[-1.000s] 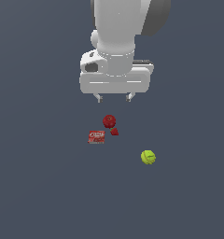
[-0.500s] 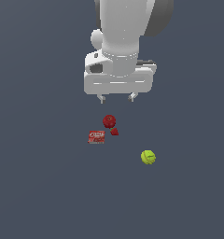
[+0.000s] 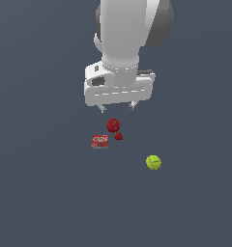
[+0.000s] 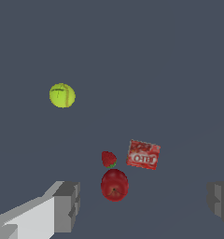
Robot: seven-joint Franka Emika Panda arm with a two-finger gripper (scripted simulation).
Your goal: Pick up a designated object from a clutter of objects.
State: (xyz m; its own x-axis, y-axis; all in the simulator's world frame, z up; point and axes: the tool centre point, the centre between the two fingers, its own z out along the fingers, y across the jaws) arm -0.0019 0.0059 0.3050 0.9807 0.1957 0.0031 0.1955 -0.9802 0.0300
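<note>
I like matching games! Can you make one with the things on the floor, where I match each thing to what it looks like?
Things:
1. tennis ball
2. apple
3. box
4. strawberry

Looks:
A. flat, red, with white letters
B. tiny red lump with a bit of green
C. yellow-green, lying apart from the others
D. round and dark red

Pairs: 1-C, 2-D, 3-A, 4-B
</note>
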